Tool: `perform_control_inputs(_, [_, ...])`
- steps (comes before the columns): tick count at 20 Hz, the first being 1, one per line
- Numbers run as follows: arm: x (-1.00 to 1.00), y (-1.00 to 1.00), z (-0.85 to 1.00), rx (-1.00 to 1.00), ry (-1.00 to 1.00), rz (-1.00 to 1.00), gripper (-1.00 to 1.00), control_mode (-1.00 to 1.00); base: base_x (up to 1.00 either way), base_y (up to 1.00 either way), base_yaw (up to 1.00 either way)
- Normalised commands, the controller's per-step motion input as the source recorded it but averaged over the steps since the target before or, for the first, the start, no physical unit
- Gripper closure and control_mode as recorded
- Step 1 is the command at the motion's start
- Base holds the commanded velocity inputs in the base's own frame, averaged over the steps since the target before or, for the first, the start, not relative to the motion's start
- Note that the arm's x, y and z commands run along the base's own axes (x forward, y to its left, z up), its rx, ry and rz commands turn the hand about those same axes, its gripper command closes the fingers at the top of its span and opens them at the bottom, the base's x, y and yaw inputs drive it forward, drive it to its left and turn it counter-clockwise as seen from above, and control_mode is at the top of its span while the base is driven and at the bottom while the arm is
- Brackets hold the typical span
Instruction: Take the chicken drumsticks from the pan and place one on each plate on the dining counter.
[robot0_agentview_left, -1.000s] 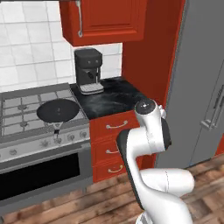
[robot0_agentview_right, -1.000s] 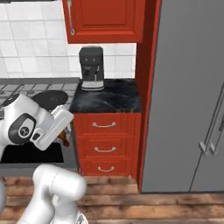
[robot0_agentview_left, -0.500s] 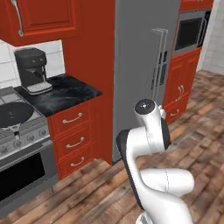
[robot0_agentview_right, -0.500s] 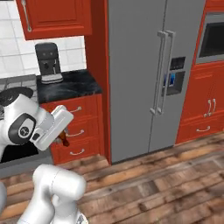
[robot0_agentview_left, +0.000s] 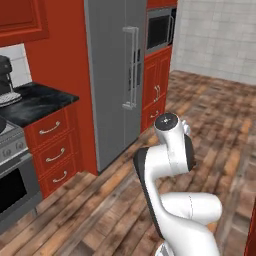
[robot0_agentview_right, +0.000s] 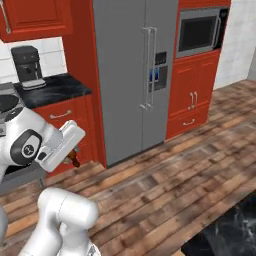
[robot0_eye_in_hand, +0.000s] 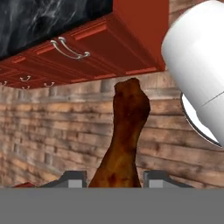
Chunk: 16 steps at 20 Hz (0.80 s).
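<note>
My pincer (robot0_eye_in_hand: 116, 178) is closed on the darker reddish-brown drumstick (robot0_eye_in_hand: 124, 135), which sticks up from 6 o'clock between the fingertips (robot0_eye_in_hand: 157, 178) in the hand view (plank floor beyond, red drawers at 11 o'clock). From the right base view I see it dangling under the hand (robot0_agentview_right: 74, 159).

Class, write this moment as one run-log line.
phase: carrying | fingers: shut on reddish-brown drumstick | surroundings: fridge, wood floor | dining counter: corner visible

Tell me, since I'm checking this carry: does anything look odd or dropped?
Nothing stands out. The reddish-brown drumstick sits between the gripper fingers, above the wooden floor, with nothing spilled in view.
</note>
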Motion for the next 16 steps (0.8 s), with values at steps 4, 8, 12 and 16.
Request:
perform_control_inputs(4, [0.0,0.0,0.0,0.0,0.0,0.0,1.0,1.0,-0.94,0.01,-0.31])
perform_control_inputs(8, [0.0,0.0,0.0,0.0,0.0,0.0,1.0,1.0,-0.82,0.17,-0.3])
perform_control_inputs(12, [0.0,0.0,0.0,0.0,0.0,0.0,1.0,1.0,-0.69,0.01,-0.28])
perform_control_inputs(16, [0.0,0.0,0.0,0.0,0.0,0.0,1.0,1.0,-0.37,-0.66,-0.21])
